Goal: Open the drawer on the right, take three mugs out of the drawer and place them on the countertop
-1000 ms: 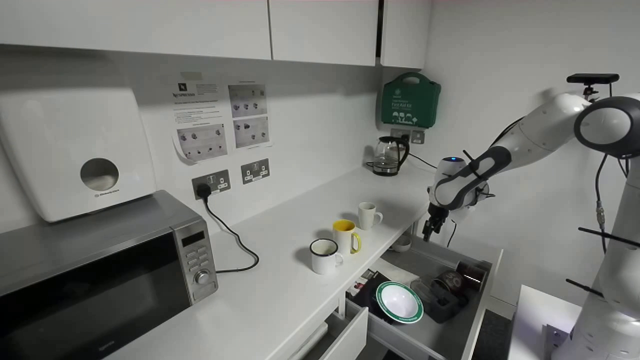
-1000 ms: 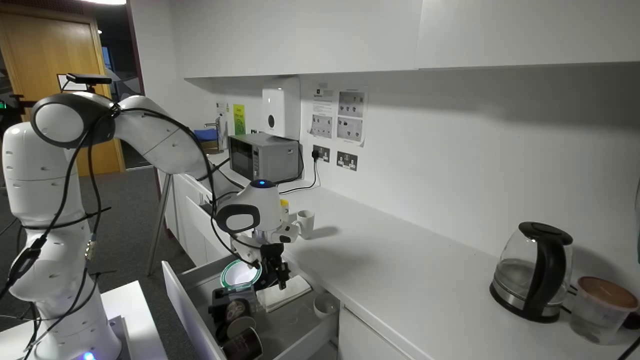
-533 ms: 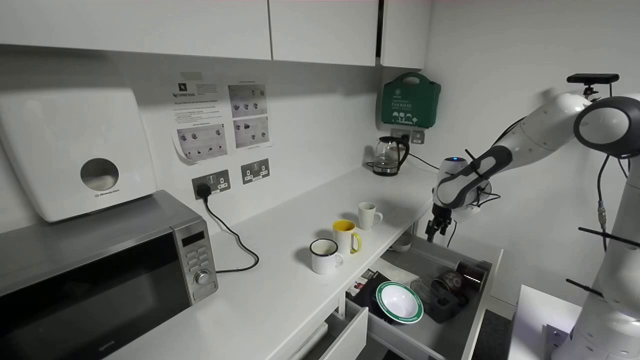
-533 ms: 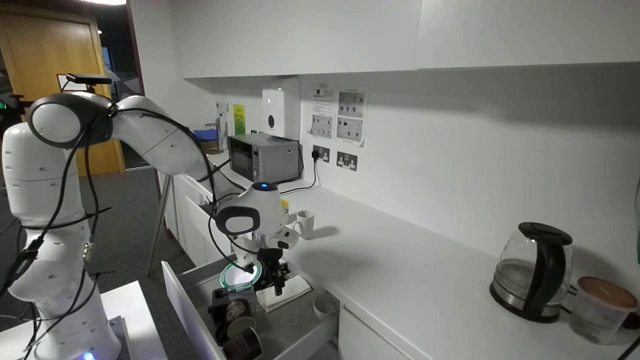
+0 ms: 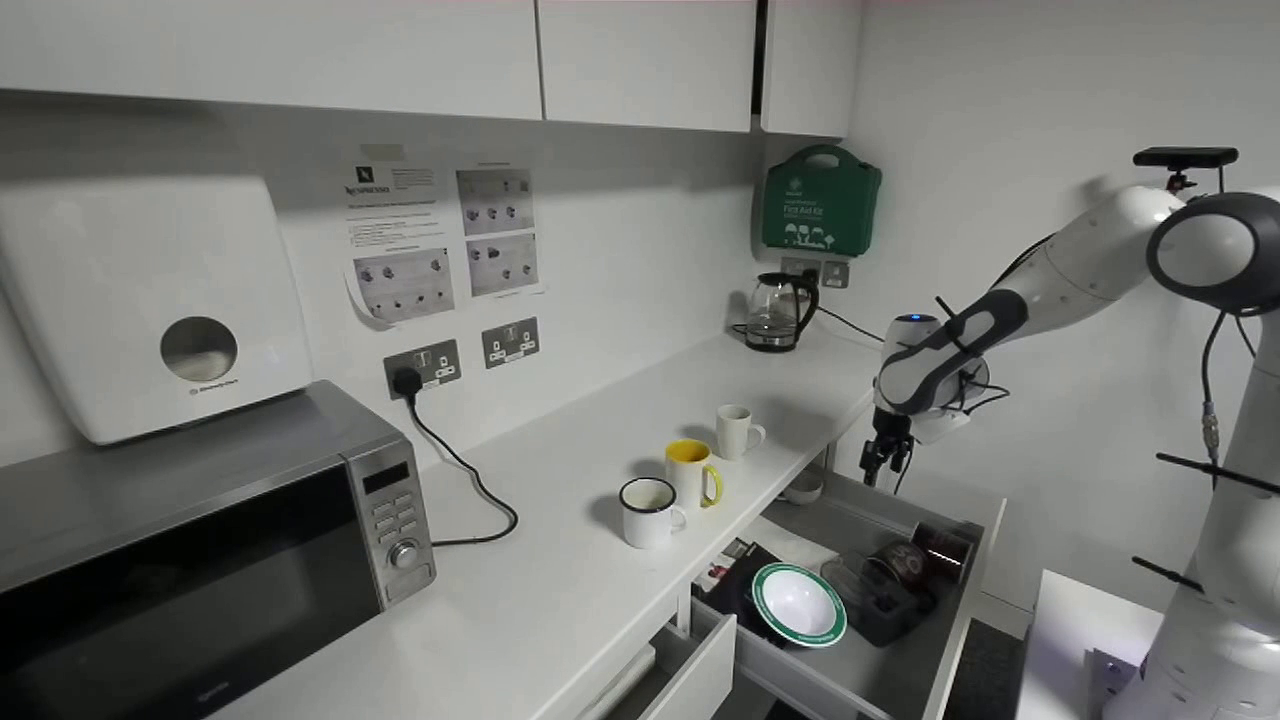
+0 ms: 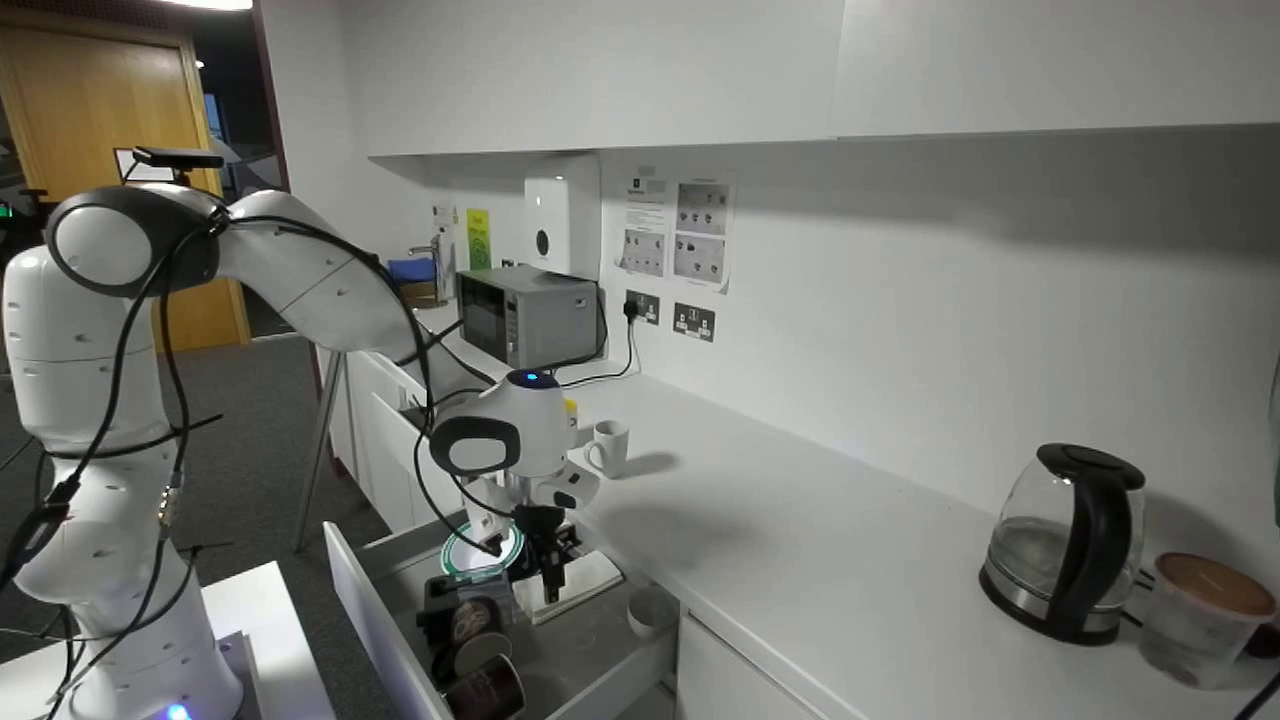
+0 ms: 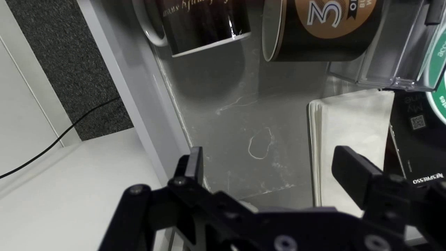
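The drawer (image 5: 890, 675) stands pulled out, its dark grey inside uncovered. Three mugs are upright on the white countertop (image 5: 570, 575): a white one with a dark rim (image 5: 646, 527), a yellow-lined one (image 5: 684, 490) and a pale one (image 5: 732, 437). In an exterior view my arm hides the dark-rimmed mug and most of the yellow one, while the pale mug (image 6: 609, 447) shows. My gripper (image 7: 266, 162) points down over the drawer, its fingers (image 7: 195, 164) wide apart with nothing between them. Bare drawer floor and part of a folded paper lie beneath it.
Inside the drawer lie two dark mugs (image 7: 209, 29), a clear plastic box (image 7: 379, 55), folded paper (image 7: 355, 122), a green-rimmed bowl (image 5: 800, 603) and a small white bowl (image 6: 648, 612). A smaller drawer (image 5: 700, 670) is also out. A kettle (image 6: 1065, 550) and microwave (image 5: 200, 560) stand on the countertop.
My gripper has drifted a little away from the countertop and slightly lower over the drawer, staying open. The mugs and the drawer have not moved.
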